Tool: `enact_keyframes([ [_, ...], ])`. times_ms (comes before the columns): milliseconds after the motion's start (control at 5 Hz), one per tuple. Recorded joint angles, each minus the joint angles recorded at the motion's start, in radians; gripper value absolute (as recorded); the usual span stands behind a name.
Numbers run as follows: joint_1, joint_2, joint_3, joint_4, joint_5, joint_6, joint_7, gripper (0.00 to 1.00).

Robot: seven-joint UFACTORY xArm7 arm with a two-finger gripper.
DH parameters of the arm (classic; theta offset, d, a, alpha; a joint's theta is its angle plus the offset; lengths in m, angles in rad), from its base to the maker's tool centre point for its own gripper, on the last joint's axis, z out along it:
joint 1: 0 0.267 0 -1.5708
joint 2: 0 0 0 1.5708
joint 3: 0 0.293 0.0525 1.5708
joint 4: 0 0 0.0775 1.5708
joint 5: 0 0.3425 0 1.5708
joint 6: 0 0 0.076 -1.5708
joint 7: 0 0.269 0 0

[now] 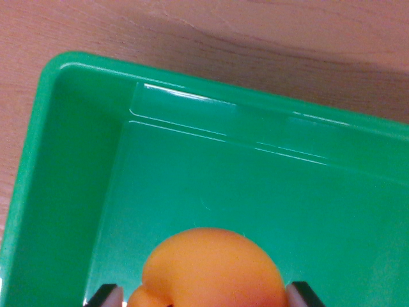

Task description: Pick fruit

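Plainly, no writing or label shows on anything I can see. My end effector [203, 295] sits at the bottom edge of the wrist view, its two grey fingertips [107, 297] pressed against either side of the fruit [214, 272], so it is closed on it. That fruit is round, smooth and matte orange, with a small lobe at its lower left. It is over the floor of a glossy green bin [77, 83], near the bin's corner at the wrist view's left. Beyond the bin's rim lies the pale wood-grain table [255, 38].
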Motion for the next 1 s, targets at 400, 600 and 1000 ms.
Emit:
enact_keyframes([
  [400,-0.0001,-0.014,0.0,0.028,-0.0005,0.042,0.001,1.0],
  [600,-0.0002,-0.028,0.0,0.055,-0.0009,0.083,0.002,1.0],
  [1000,-0.0003,-0.041,0.0,0.081,-0.0014,0.122,0.002,1.0],
])
